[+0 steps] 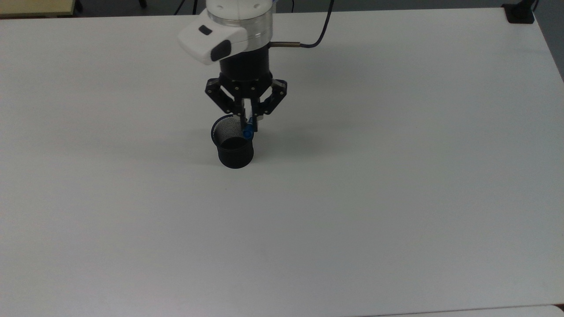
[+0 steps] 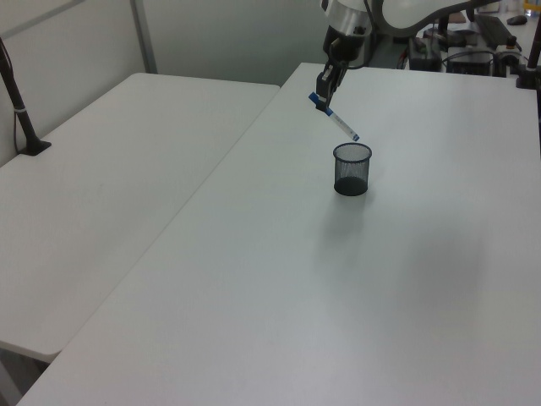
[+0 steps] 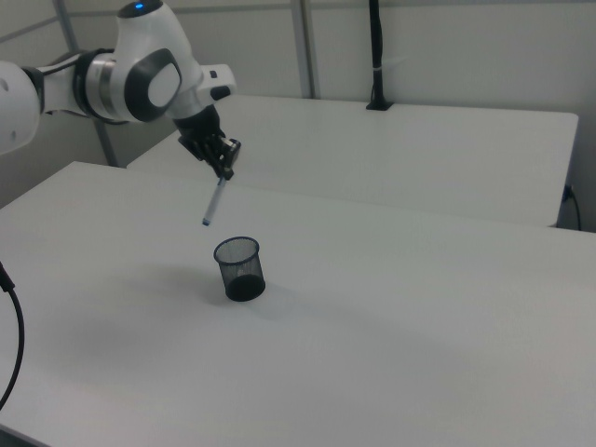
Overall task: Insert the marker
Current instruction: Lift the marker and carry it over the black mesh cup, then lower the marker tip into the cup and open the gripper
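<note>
claw (image 1: 247, 118): black two-finger type on a white arm (image 3: 140, 79), held in the air above the table (image 1: 396, 198); fingers closed on the upper part of the marker, also seen in the left view (image 2: 324, 91) and the right view (image 3: 223, 164).

marker (image 2: 339, 124): slim white barrel with blue at both ends; pinched near its top, hanging tilted, lower tip free in the air. in the left view it slants down toward the left view's right, its lower end above the cup's rim and clear of it. in the right view (image 3: 214, 204) the lower tip hangs above the cup and a little to the right view's left. in the top view (image 1: 248, 127) the blue tip overlaps the far right part of the cup's opening.

cup (image 1: 233, 143): black mesh, round, upright on the table, open mouth up; also in the left view (image 2: 352, 169) and the right view (image 3: 239, 268).

table: white, plain. a second white table (image 2: 110, 161) stands alongside, at the left view's left.
</note>
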`<action>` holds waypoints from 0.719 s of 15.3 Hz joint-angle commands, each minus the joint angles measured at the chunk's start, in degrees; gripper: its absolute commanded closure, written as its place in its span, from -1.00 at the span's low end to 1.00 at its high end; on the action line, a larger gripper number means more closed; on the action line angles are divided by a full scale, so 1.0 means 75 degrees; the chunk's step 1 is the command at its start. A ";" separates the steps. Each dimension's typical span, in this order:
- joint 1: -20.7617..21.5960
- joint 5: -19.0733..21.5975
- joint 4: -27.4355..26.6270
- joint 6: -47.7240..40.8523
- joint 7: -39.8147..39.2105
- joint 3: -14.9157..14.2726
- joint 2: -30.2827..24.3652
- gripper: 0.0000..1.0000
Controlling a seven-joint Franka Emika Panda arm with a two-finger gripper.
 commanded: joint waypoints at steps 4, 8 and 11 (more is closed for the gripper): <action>-0.0163 -0.0276 -0.1153 0.1346 0.0050 -0.0062 -0.0314 0.99; -0.0151 -0.0440 -0.1691 0.2176 0.0038 -0.0168 -0.0302 0.99; -0.0163 -0.0651 -0.1786 0.2248 0.0015 -0.0285 -0.0255 0.99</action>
